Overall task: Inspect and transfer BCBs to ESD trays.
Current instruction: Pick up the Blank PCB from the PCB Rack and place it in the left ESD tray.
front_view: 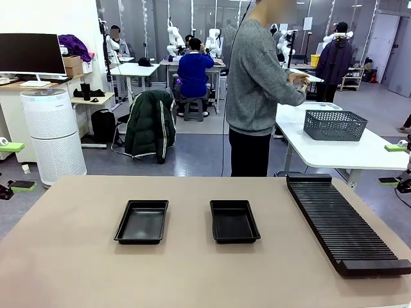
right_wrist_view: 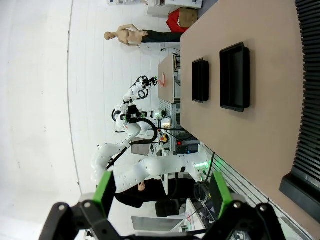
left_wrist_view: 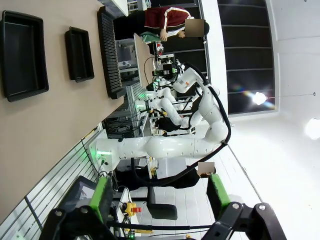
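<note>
The tan tabletop in front of you carries the two black ESD trays side by side near its middle, with a gap of bare table between them: the left tray and the right tray. Both lie flat with their dark floors showing. Off to the right, well apart from the trays, the long ribbed rack slants from the far edge toward your near right corner.

Across the table a person in a grey sweater stands turned sideways, facing a white side table that bears a dark grey mesh basket. Their hands are raised together in front of the chest. Whether they hold a board there is too small for you to tell.

Your left gripper hangs out past the left edge of the tabletop, touching nothing. In its wrist view the two green pads stand far apart with only the distant room between them, so the fingers are spread wide and hold nothing. Your right gripper sits the same way out past the right edge, beyond the rack. Its fingers are also fully parted, with nothing between them. In each wrist view both trays and the rack lie well away from that gripper's fingers, on the tan surface
</note>
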`<action>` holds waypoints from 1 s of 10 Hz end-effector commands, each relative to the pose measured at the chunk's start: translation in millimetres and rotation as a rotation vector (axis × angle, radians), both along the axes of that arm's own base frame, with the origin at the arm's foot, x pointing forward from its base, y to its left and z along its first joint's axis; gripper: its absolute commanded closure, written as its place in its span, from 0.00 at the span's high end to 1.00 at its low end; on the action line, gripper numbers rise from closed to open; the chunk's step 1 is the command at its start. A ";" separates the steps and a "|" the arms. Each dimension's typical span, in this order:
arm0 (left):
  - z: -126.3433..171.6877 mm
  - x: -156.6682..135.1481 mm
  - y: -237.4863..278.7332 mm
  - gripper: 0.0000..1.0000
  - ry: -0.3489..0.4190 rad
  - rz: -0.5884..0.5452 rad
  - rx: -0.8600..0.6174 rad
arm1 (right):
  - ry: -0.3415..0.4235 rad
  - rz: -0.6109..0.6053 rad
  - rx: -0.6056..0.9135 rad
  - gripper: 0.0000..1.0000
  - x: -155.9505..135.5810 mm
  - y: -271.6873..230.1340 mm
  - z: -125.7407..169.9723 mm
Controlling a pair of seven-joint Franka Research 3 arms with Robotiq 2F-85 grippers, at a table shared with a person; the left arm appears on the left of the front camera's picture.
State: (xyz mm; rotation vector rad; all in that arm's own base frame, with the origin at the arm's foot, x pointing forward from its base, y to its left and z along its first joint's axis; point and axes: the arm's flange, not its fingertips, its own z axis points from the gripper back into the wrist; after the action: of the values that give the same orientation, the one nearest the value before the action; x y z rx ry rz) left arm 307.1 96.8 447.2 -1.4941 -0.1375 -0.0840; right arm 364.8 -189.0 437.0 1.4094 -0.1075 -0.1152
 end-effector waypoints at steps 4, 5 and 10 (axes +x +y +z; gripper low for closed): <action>0.7 -1.1 1.0 1.00 -0.001 0.000 0.003 | -0.009 0.002 0.000 1.00 -0.4 0.7 0.6; 0.7 -1.1 1.0 1.00 -0.001 0.000 0.003 | -0.009 0.002 0.000 1.00 -0.4 0.7 0.6; 0.7 -1.1 1.0 1.00 -0.001 0.000 0.003 | -0.009 0.002 0.000 1.00 -0.4 0.7 0.6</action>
State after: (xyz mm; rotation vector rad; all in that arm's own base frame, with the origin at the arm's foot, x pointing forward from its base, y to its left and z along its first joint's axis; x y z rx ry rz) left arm 307.1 96.8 447.2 -1.4941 -0.1375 -0.0840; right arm 364.8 -189.0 437.0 1.4094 -0.1075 -0.1152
